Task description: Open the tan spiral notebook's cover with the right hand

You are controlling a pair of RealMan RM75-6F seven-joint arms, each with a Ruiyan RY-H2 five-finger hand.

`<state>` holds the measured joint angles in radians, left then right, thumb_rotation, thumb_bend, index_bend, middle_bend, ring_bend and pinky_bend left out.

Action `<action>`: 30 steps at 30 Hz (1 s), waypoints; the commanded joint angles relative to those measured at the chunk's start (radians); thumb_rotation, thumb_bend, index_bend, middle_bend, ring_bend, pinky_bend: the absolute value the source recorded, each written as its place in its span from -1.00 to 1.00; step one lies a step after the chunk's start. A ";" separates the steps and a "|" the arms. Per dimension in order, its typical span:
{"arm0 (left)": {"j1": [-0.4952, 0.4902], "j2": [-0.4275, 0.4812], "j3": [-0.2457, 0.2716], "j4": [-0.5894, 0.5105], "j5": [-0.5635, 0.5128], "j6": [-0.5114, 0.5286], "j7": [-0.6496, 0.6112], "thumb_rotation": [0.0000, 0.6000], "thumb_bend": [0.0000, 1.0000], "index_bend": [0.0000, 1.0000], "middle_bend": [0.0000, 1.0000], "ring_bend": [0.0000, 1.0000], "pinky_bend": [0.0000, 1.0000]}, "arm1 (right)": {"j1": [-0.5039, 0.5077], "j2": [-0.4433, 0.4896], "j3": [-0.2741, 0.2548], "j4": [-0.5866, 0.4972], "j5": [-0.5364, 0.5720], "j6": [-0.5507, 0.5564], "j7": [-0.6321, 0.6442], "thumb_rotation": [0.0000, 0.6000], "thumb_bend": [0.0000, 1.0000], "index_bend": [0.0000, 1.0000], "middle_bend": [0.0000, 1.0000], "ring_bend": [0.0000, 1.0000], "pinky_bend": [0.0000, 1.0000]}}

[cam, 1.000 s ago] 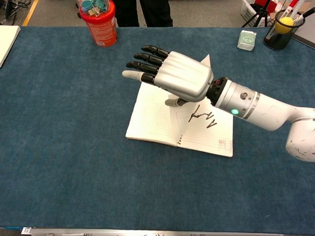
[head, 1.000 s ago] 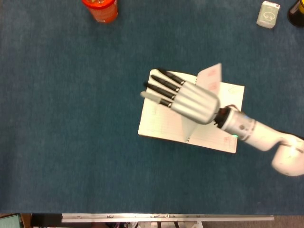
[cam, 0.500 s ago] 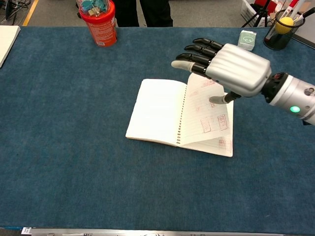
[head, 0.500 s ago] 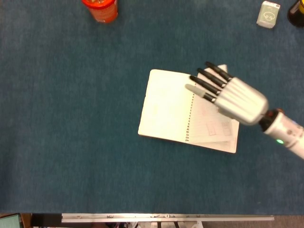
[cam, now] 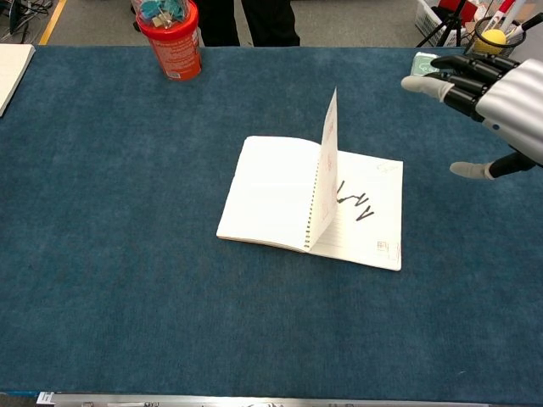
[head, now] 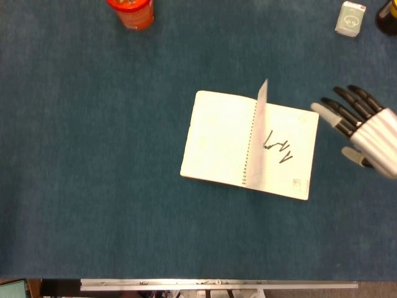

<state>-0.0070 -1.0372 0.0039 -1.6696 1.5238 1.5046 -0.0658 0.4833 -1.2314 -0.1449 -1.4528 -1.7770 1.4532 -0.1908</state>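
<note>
While the notebook [cam: 310, 203] lies open near the middle of the blue table mat [cam: 127, 212], one loose page [cam: 328, 165] stands nearly upright along the spiral binding [cam: 314, 203], which runs down the centre between the two spread halves. The left half shows a blank, pale sheet; the right half carries a dark handwritten scrawl and what appears to be a small stamp near its lower right corner, too small to read. The right hand [cam: 496, 89] hovers to the right of the notebook, apart from it and touching nothing. Its fingers [cam: 450, 80] are extended and spread, pointing toward the left, with the thumb [cam: 475, 170] held below them; the hand is empty. In the head view the same hand [head: 366, 133] sits just off the notebook's right edge, partly cut by the frame border. The left hand appears in neither view. At the far edge of the mat stand a red cup [cam: 170, 38] on the left, a small pale box [cam: 424, 64] on the right, and a black mesh holder [cam: 488, 38] in the far right corner
</note>
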 commanded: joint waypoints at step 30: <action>0.021 0.007 0.001 0.011 -0.002 0.035 -0.021 1.00 0.02 -0.39 -0.45 -0.68 -0.67 | 0.092 -0.072 0.110 -0.111 0.059 -0.270 -0.100 1.00 -0.58 -0.62 -0.38 -0.64 -0.53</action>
<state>0.0148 -1.0294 0.0062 -1.6596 1.5231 1.5408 -0.0871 0.5999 -1.3245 -0.0414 -1.5446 -1.7230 1.1482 -0.2758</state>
